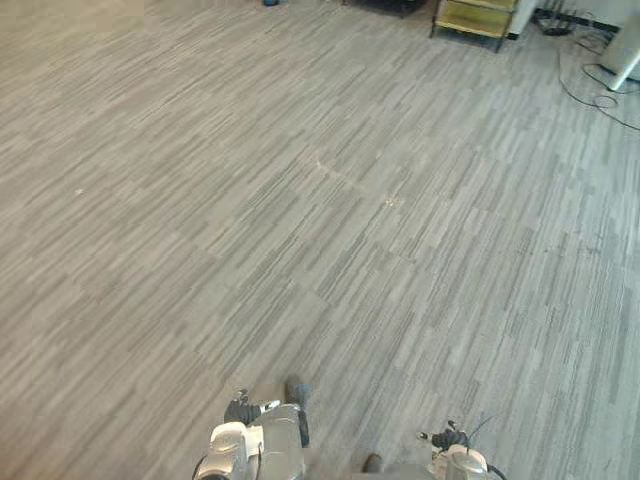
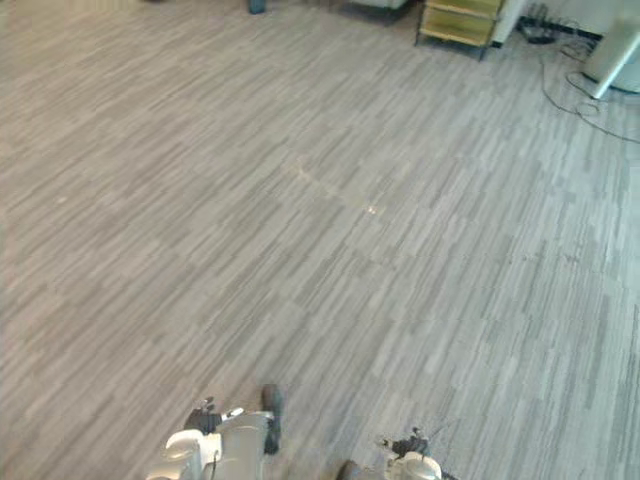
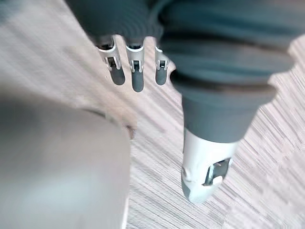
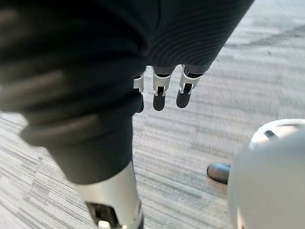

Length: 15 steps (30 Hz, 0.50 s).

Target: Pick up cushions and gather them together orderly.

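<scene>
Both hang empty above the grey carpet: the left hand and the right hand have straight, relaxed fingers. Where the cushions lie I cannot tell. They are probably light, soft and squashy, so clasp 1 by opposite sides.

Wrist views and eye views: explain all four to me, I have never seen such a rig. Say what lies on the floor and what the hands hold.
This is a humanoid robot on two legs. The two wide pictures come from a stereo camera on its head, looking down at a grey striped carpet floor; at its far edge stands a low yellow shelf unit. The two close pictures come from cameras on the wrists, each looking along its own hand. The left hand hangs open over the floor, fingers straight, holding nothing; so does the right hand.
</scene>
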{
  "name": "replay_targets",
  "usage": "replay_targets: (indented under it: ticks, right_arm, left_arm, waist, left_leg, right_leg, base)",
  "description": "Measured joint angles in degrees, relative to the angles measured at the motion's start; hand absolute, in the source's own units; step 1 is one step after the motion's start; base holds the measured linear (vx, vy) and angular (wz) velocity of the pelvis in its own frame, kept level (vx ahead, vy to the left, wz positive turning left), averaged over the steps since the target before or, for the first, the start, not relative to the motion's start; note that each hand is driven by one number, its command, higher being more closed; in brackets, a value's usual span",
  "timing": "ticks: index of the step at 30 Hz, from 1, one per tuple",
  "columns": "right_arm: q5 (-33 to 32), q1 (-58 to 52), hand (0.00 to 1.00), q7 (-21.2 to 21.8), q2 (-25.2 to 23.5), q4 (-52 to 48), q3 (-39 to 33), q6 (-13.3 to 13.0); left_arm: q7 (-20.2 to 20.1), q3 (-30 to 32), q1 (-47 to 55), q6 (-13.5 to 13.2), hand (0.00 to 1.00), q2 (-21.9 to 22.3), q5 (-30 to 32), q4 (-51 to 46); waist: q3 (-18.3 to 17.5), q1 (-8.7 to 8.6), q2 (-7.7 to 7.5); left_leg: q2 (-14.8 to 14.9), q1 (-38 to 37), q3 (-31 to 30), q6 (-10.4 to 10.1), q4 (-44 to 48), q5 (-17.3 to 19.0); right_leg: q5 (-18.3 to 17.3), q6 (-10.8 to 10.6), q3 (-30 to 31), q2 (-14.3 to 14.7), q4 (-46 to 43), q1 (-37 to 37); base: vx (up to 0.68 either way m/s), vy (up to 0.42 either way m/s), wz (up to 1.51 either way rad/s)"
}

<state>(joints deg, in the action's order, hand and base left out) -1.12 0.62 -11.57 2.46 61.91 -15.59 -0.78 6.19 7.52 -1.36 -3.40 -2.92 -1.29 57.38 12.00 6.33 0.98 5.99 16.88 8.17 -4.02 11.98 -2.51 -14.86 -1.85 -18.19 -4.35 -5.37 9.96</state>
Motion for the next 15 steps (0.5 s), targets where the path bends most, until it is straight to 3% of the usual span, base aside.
replay_targets:
  ticks: [1,2,3,4,5,6,7,8,10,13,14,15]
  right_arm:
    - [0.05,-0.3,0.0,0.01,-0.24,0.19,-0.07,0.05]
    - [0.23,-0.59,0.0,0.0,-0.1,0.18,-0.58,0.1]
    - [0.28,-0.65,0.0,0.0,-0.11,0.19,-0.93,0.1]
    - [0.58,-0.51,0.0,0.12,-0.03,0.07,-1.27,0.0]
    - [0.63,-0.48,0.0,0.24,-0.05,0.02,-1.14,-0.02]
    - [0.1,-0.54,0.0,0.49,-0.45,-0.07,-1.33,-0.1]
    - [0.12,-0.18,0.0,0.52,0.02,-0.66,-1.52,-0.34]
    - [0.34,-0.03,0.0,0.56,0.41,-0.54,-1.5,-0.3]
    - [0.49,0.04,0.0,0.57,0.7,-0.82,-1.48,-0.81]
    - [0.58,0.61,0.0,0.72,1.95,-1.55,-0.89,-0.9]
    - [0.6,0.06,0.0,0.76,2.53,-1.38,0.13,-0.77]
    - [0.56,-0.5,0.0,0.85,2.72,-1.16,0.12,-0.82]
  left_arm:
    - [0.05,0.08,-0.32,0.07,0.0,-0.59,0.02,-0.1]
    - [0.06,0.42,-0.23,0.05,0.0,-0.46,-0.03,-0.55]
    - [0.09,0.38,-0.22,0.04,0.0,-0.49,0.03,-0.49]
    - [0.19,0.21,0.0,0.21,0.0,-0.75,0.04,0.2]
    - [0.2,-0.24,0.11,0.34,0.0,-0.9,0.04,0.59]
    - [0.24,-1.03,0.15,0.61,0.0,-1.15,0.02,0.82]
    - [0.36,-2.53,0.63,1.11,0.0,-2.02,0.02,1.16]
    - [0.45,-2.83,1.09,1.35,0.0,-2.36,0.03,1.46]
    - [1.07,-2.94,1.39,1.35,0.0,-2.71,0.02,1.64]
    - [1.21,-2.99,1.35,1.35,0.0,-2.56,0.04,1.62]
    - [1.19,-3.12,1.81,1.35,0.0,-2.66,0.05,1.68]
    - [1.19,-3.18,2.13,1.39,0.0,-2.88,0.04,1.83]
  waist:
    - [-0.21,-0.85,-1.85]
    - [-0.12,-0.74,-2.19]
    - [-0.22,-0.62,-2.3]
    - [-0.25,-0.56,-2.19]
    - [-0.22,-0.91,-2.2]
    - [-0.03,-1.7,-2.79]
    - [0.03,-2.69,-2.78]
    - [0.08,-2.84,-2.63]
    - [0.08,-3.36,-2.56]
    - [0.47,-3.91,-1.66]
    - [0.4,-4.35,-2.16]
    - [0.15,-4.69,-2.67]
  left_leg:
    - [-0.99,1.13,0.45,1.64,5.02,3.25]
    - [-0.46,1.04,1.46,2.17,9.74,6.78]
    - [-0.31,0.64,2.11,2.61,11.22,8.06]
    - [0.24,-2.71,3.64,2.86,12.13,11.72]
    - [0.23,-5.18,4.18,2.67,11.38,13.84]
    - [-0.32,-7.52,4.64,2.84,11.13,15.71]
    - [-0.57,-11.35,4.99,3.03,11.01,18.24]
    - [-0.42,-14.94,5.38,2.82,9.7,19.3]
    - [0.23,-20.97,5.87,2.74,5.67,19.52]
    - [2.33,-25.52,6.21,2.71,1.77,19.51]
    - [2.44,-27.7,5.89,2.65,-0.21,19.54]
    - [2.19,-28.79,5.26,1.91,-0.93,19.79]
  right_leg:
    - [0.75,-0.95,1.63,-1.84,-0.8,-0.05]
    - [0.98,-1.36,5.23,-2.85,-5.51,-0.9]
    - [0.95,-1.41,6.43,-3.06,-8.73,-1.89]
    - [1.87,-3.92,8.55,-4.72,-23.53,-7.1]
    - [4.58,-7.51,9.2,-6.4,-33.73,-11.19]
    - [7.41,-9.53,9.02,-8.87,-43.37,-15.32]
    - [5.42,-6.07,5.52,-12.19,-52.78,-19.27]
    - [3.72,-3.65,2.8,-13.12,-55.28,-21.21]
    - [0.32,-0.88,-1.62,-12.48,-52.32,-24.59]
    - [0.2,0.02,-5.04,-8.38,-35.98,-29.39]
    - [6.07,-0.74,-2.92,-6.04,-20.43,-30.92]
    - [13.87,1.35,-1.8,-5.13,-16.87,-30.14]
  base:
    - [0.63,0.132,-0.25]
    - [0.58,0.15,-0.34]
    - [0.55,0.198,-0.64]
    - [0.42,0.145,-0.59]
    - [0.51,0.143,-0.51]
    - [0.58,0.057,-0.24]
    - [0.57,0.025,-0.17]
    - [0.58,-0.049,-0.17]
    - [0.44,-0.104,-0.04]
    - [0.5,-0.221,0.13]
    - [0.48,-0.284,0.3]
    - [0.52,-0.298,0.25]
